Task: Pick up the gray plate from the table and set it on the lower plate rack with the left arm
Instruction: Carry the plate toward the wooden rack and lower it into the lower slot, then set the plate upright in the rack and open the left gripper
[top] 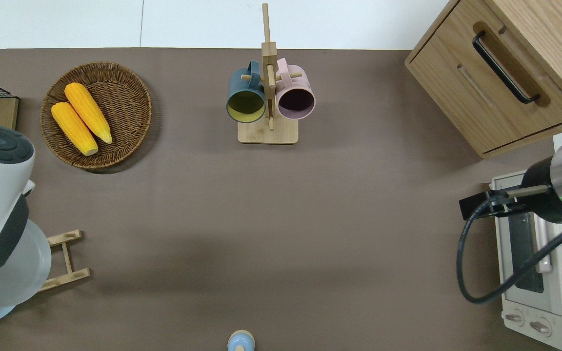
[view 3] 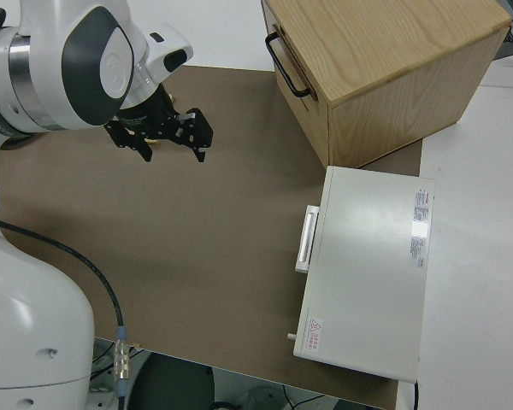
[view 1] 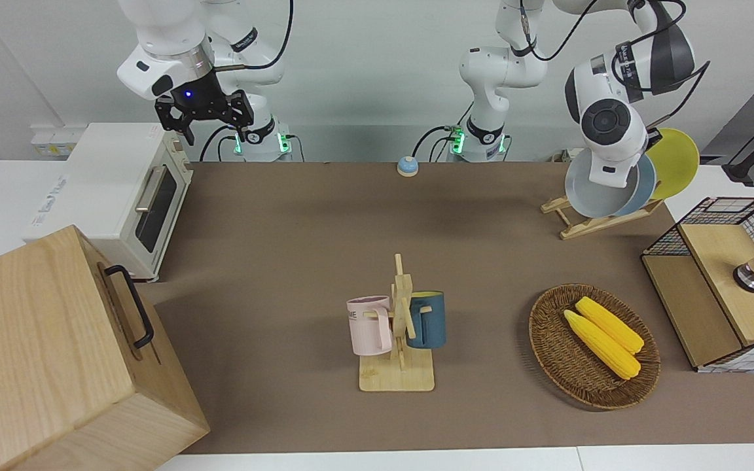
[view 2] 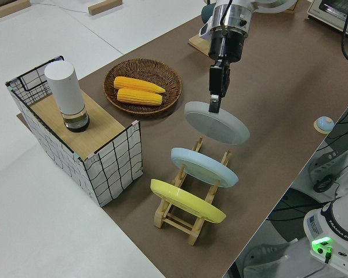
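We see the white jointed left arm [view 1: 603, 121] raised and bent, its wrist slanting down. Its small black left gripper [view 2: 213, 103] is held at a slant, fingers closed on the rim of the round pale gray plate [view 2: 216, 122], as far as the left side view shows. The right arm is parked, black right gripper [view 3: 173, 143] fingers spread apart.
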Controlling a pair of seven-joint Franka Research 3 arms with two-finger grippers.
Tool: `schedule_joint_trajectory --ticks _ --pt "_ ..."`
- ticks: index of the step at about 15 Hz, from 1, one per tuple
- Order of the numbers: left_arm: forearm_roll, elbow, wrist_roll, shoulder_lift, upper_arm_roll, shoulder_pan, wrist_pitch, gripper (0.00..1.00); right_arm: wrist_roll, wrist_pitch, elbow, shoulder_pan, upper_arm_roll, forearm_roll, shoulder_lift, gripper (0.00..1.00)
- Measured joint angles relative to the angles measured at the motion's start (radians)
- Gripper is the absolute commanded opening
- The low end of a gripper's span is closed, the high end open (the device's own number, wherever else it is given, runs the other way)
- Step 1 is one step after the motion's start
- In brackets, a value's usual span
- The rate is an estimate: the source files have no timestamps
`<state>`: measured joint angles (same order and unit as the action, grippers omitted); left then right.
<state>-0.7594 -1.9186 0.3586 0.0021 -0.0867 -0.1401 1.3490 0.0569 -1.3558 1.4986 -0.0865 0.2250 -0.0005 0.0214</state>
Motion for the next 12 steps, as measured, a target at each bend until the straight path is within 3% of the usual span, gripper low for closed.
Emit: schedule_joint_trajectory --ticks 4,12 --pt "-0.025 -0.041 0.122 0.039 0.005 -0.012 -0.044 0.00 0.000 0.000 0.000 0.000 0.000 0.000 0.000 0.990" --pt "-0.026 -0.055 0.218 0.074 0.013 -0.018 -0.059 0.00 0.000 0.000 0.000 0.000 0.000 0.000 0.000 0.987"
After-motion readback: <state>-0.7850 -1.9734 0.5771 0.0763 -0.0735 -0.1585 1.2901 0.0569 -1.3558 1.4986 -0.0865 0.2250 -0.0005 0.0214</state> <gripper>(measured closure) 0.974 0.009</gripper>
